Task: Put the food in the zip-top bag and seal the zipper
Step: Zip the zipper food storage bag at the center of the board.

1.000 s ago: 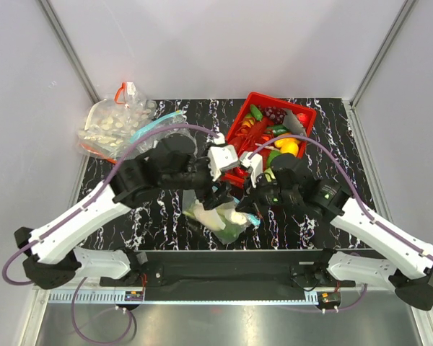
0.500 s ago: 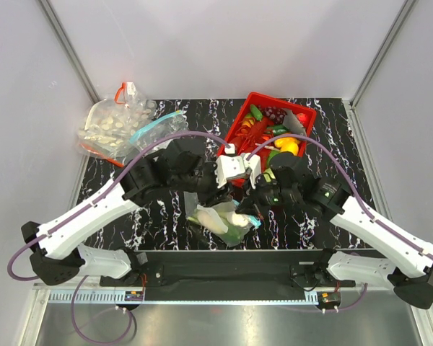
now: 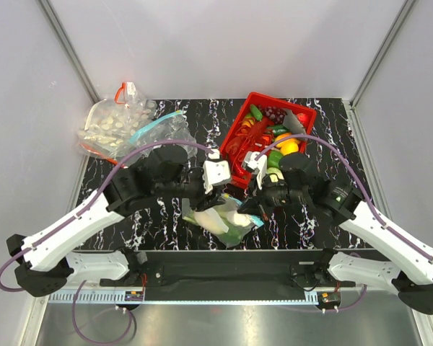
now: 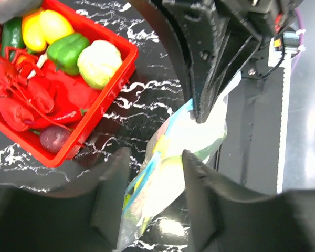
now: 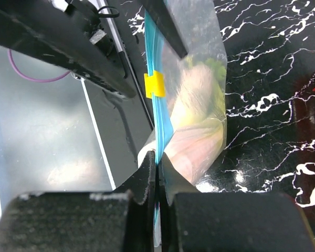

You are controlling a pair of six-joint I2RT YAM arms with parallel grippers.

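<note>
My right tool is clamped on the zipper. My left tool stands apart, astride the zip-top bag. If that pinch slips, the bag could drag and stay unsealed.

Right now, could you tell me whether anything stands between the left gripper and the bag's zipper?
Nothing visible does. The left gripper has its jaws astride the zip-top bag, the zipper between them. The right gripper pinches that strip farther along, off to the side.
</note>
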